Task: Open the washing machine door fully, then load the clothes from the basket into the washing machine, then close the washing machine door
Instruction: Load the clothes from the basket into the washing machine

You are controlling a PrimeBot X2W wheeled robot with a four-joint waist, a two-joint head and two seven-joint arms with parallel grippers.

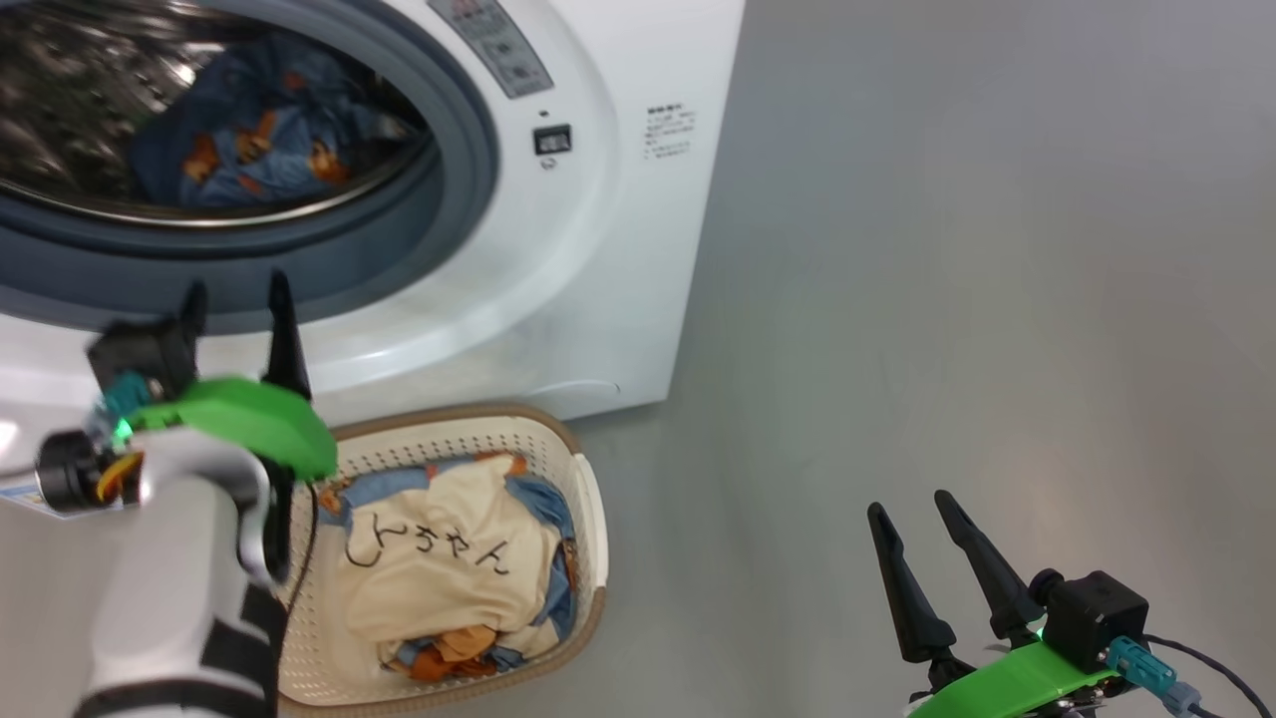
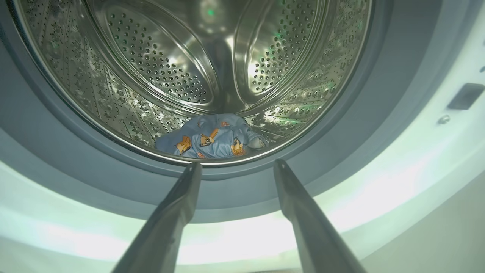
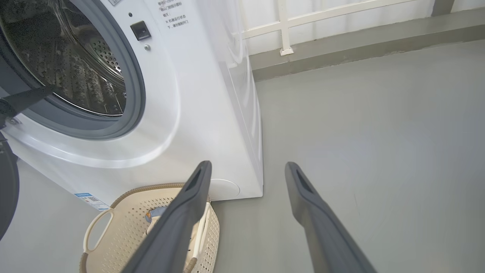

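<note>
The washing machine (image 1: 558, 259) stands with its mouth uncovered. One piece of the clothes, blue fabric with orange bears (image 2: 212, 138), lies at the bottom of the steel drum (image 2: 163, 64). My left gripper (image 2: 238, 163) is open and empty, just outside the grey gasket (image 2: 341, 125), in front of the mouth's lower edge (image 1: 237, 299). The basket (image 1: 590, 499) sits on the floor against the machine's front, holding the cream garment with black letters (image 1: 439, 568) over more blue fabric. My right gripper (image 1: 909, 504) hangs open and empty to the basket's right. A dark curved edge (image 3: 7, 189) at the left may be the washing machine door.
Bare grey floor (image 1: 997, 299) stretches to the right of the machine and basket. A low ledge with a white railing (image 3: 284, 30) runs along the back. The machine's control panel (image 1: 498, 45) sits above the drum mouth.
</note>
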